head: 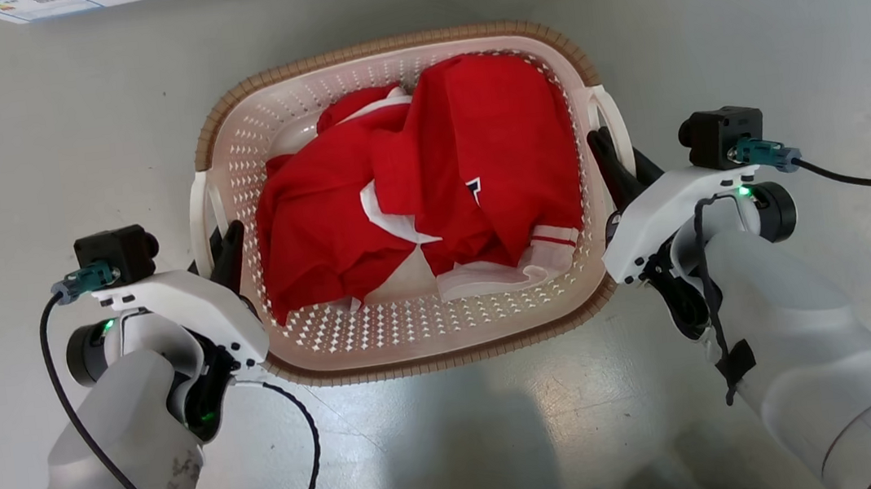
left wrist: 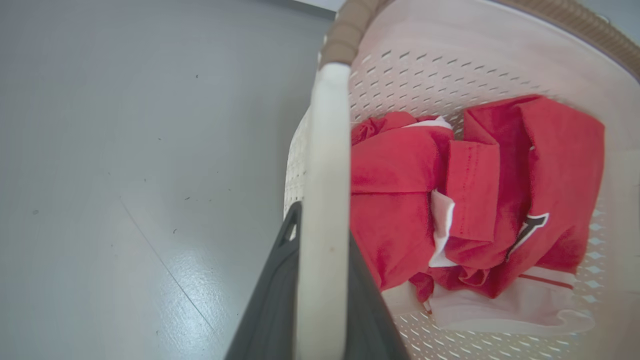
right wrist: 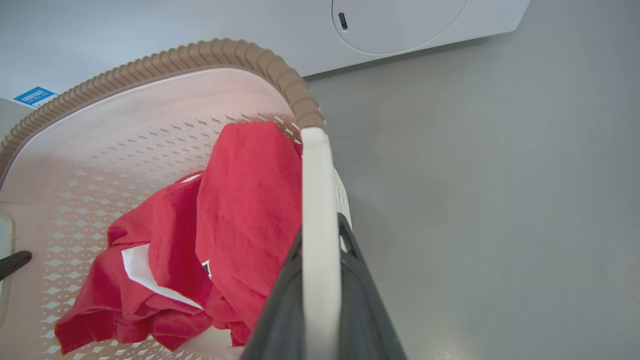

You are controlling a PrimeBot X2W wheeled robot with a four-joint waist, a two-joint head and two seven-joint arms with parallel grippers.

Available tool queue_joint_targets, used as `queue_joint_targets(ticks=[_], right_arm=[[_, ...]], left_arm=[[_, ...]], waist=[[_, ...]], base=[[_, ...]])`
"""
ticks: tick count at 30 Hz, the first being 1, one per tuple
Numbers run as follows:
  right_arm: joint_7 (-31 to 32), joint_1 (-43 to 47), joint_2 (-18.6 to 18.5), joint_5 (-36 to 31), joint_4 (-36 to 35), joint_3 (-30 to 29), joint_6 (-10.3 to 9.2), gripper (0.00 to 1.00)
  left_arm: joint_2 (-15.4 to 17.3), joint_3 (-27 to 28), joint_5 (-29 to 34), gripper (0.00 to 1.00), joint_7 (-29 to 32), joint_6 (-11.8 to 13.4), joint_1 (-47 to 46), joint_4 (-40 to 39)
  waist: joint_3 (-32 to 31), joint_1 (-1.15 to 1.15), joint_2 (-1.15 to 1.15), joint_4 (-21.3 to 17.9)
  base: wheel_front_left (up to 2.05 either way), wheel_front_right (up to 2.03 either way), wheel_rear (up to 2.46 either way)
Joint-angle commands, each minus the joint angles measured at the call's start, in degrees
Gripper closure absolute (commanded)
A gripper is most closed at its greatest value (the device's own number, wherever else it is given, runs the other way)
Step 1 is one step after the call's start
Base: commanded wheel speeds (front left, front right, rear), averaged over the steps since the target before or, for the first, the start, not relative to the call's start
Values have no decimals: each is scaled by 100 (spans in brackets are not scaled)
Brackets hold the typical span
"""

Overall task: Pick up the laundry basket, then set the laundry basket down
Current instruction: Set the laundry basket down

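Head view: we logged the laundry basket [head: 414,341] centred on the grey floor [head: 19,120], a red-and-white garment [head: 472,134] heaped inside. The left gripper [head: 224,240] sat at the left handle [head: 196,214] and the right gripper [head: 623,161] at the right handle [head: 617,113]. Open floor lay on three sides, and a white labelled edge [head: 31,5] stood at the top margin. We could not tell whether the basket rested on the floor or hung clear.

Left wrist view: we noted the two dark fingers [left wrist: 270,300] one on each side of the white handle bar, clamped on it, with open floor on the outer side.

Right wrist view: we recorded the same clamp on the opposite handle. Entered here alone was a white washer [right wrist: 425,30] with a round door, beyond the far brown rim and apart from it.
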Motion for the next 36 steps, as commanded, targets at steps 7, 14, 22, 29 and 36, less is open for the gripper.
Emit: queue_joint_targets(ticks=[7, 14, 22, 29, 36], right_arm=[[-76, 406, 7, -172, -205, -129, 9, 100], [-76, 393, 7, -268, -281, -270, 9, 100], [-76, 393, 7, -315, -257, -353, 9, 100], [-76, 392, 7, -272, -158, -349, 9, 0], [-76, 372, 7, -254, -155, -351, 9, 0]], left_arm=[[232, 371, 266, 100, -86, -42, -107, -164], [213, 635, 515, 100, -86, -42, -149, -254], [134, 791, 697, 84, -86, -42, -147, -245], [78, 785, 707, 0, -86, -42, -109, -208], [72, 741, 673, 0, -86, -42, -120, -151]], waist=[[126, 0, 0, -23], [265, 0, 0, -27], [324, 0, 0, -7], [294, 0, 0, 11], [257, 0, 0, 19]], base=[[0, 0, 0], [0, 0, 0], [0, 0, 0], [0, 0, 0], [0, 0, 0]])
